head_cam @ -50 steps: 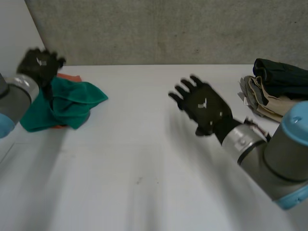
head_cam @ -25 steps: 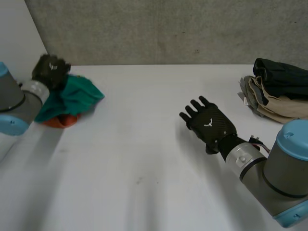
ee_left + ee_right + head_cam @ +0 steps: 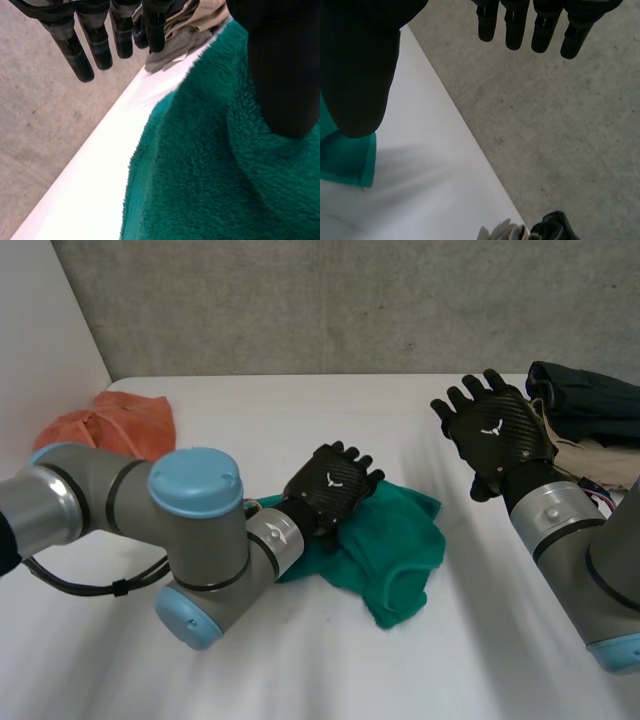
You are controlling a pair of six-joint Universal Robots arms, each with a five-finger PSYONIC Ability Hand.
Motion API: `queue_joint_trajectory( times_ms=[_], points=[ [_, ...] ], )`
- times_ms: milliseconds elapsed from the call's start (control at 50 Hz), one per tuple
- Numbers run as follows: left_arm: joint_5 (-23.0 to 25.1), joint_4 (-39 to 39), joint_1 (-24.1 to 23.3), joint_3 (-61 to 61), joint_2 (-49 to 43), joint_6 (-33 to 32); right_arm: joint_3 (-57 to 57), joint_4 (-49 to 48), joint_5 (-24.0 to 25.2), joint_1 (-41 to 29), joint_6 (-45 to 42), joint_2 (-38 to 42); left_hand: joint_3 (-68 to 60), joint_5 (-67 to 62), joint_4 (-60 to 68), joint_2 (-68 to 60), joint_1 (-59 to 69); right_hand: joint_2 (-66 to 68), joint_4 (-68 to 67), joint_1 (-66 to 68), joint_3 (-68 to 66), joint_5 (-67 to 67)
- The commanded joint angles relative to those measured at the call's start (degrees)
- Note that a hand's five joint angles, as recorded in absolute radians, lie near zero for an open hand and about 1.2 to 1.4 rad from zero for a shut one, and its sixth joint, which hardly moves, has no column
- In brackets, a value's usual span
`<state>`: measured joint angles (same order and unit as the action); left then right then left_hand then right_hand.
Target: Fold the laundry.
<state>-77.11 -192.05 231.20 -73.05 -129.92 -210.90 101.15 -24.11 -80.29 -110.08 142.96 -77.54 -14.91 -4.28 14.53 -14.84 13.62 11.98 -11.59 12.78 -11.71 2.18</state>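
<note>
A green fleece cloth point(image 3: 398, 545) lies crumpled at the middle of the white table point(image 3: 250, 420). My left hand point(image 3: 330, 488) sits at the cloth's left edge, fingers pointing toward the far right. In the left wrist view its fingers point(image 3: 80, 47) are straight and apart from the thumb point(image 3: 282, 75), which hovers over the green cloth point(image 3: 200, 170); nothing is pinched. My right hand point(image 3: 495, 432) is raised above the table to the cloth's right, open, with straight fingers point(image 3: 515, 25). A corner of the green cloth point(image 3: 342, 157) lies below its thumb.
An orange cloth point(image 3: 110, 422) lies bunched at the table's back left. A stack of folded clothes point(image 3: 585, 425), dark on top of beige, stands at the right edge, just behind my right hand. My left arm's elbow point(image 3: 195, 550) lies across the front left.
My left arm has swung the green cloth from the back left to the table's middle, uncovering the orange cloth. My right hand has moved back and right, toward the folded stack.
</note>
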Motion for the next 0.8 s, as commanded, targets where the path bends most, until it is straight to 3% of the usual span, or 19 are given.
queue_joint_trajectory(
  times_ms=[20,200,400,540,620,640,740,800],
  points=[
    [-3.9,4.8,1.3,-0.6,10.3,0.7,-3.1,7.7,1.3,2.8,1.7,0.6,2.8,2.2,-2.5,2.8,-1.6,-2.0,1.6,-2.8,1.7,-2.2],
    [-5.5,5.3,8.6,-12.1,21.5,5.5,-11.8,31.4,6.8,3.8,11.9,3.1,1.0,0.4,-0.6,0.9,0.3,-2.0,1.6,-2.8,1.7,-2.2],
    [-5.9,5.1,10.1,-20.2,17.3,12.2,-11.9,30.4,14.9,4.8,11.4,13.1,-1.7,-2.3,2.1,-1.8,3.0,5.2,-5.6,4.4,-5.4,5.0],
    [-5.2,2.7,7.8,-16.0,7.8,13.9,-10.8,20.8,16.7,4.6,11.1,17.6,-1.0,-1.7,1.4,-1.1,2.3,31.2,-31.6,30.4,-31.5,31.0],
    [-5.5,-0.7,6.4,-11.7,2.8,13.9,-9.7,16.5,16.7,4.6,11.1,18.2,-3.5,-4.2,3.9,-3.6,4.8,61.3,-61.7,60.5,-61.6,61.1],
    [-5.6,-1.2,6.4,-11.0,1.9,13.9,-9.4,15.8,16.7,4.6,11.1,18.1,-7.4,-8.0,7.8,-7.4,8.7,68.0,-68.3,67.2,-68.2,67.8],
    [-6.0,-1.6,5.9,-5.2,-2.3,13.7,-8.0,13.3,16.1,5.1,10.9,17.0,-65.0,-65.6,65.4,-65.0,66.3,68.0,-68.4,67.2,-68.3,67.8],
    [-6.0,-1.3,5.8,-4.3,-2.4,13.4,-7.8,13.3,16.0,5.1,10.9,13.7,-65.1,-65.7,65.5,-65.2,66.4,68.0,-68.4,67.2,-68.3,67.8]
  ],
)
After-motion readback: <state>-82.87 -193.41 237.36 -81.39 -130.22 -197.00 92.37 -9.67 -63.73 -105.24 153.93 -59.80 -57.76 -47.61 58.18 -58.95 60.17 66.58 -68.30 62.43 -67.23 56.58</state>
